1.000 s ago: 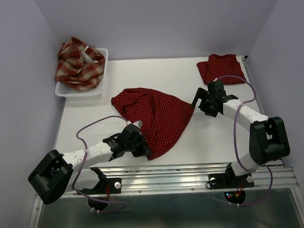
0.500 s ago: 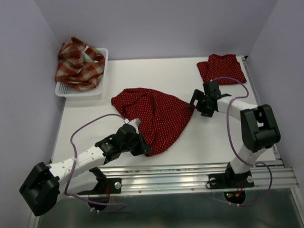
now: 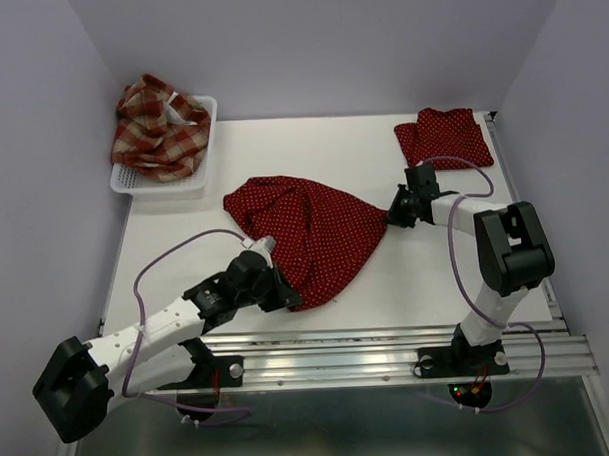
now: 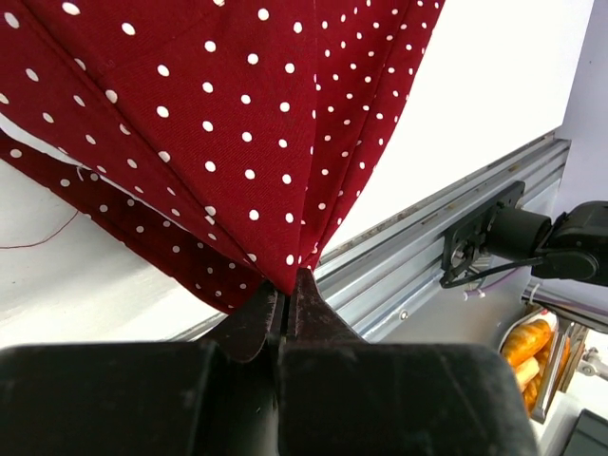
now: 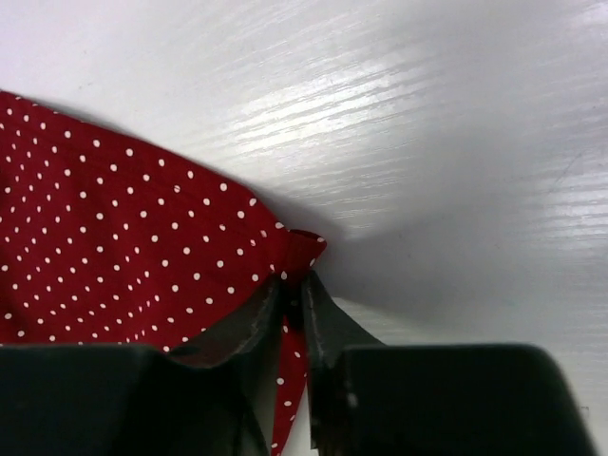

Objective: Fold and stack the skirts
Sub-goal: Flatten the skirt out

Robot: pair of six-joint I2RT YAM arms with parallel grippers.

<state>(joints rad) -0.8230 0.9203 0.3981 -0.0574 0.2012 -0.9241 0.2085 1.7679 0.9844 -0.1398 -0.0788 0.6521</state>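
While left tool (image 4: 285, 288), right tool (image 5: 296, 285) pinch dotted skirt (image 3: 315, 233), plaid skirt (image 3: 156, 128) fills basket (image 3: 168, 187), folded skirt (image 3: 443, 136) apart.

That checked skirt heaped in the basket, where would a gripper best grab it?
Probably pinch one of the raised folds on top of the plaid skirt, coming straight down from above: it lies bunched, piled higher than the basket walls, which block its sides.

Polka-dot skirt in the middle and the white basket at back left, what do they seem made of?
The polka-dot skirt looks like woven cloth, matte dark red with white dots; fine weave and soft folds show at the left wrist, possibly cotton. The white basket looks like moulded plastic, with small mesh holes in its wall.
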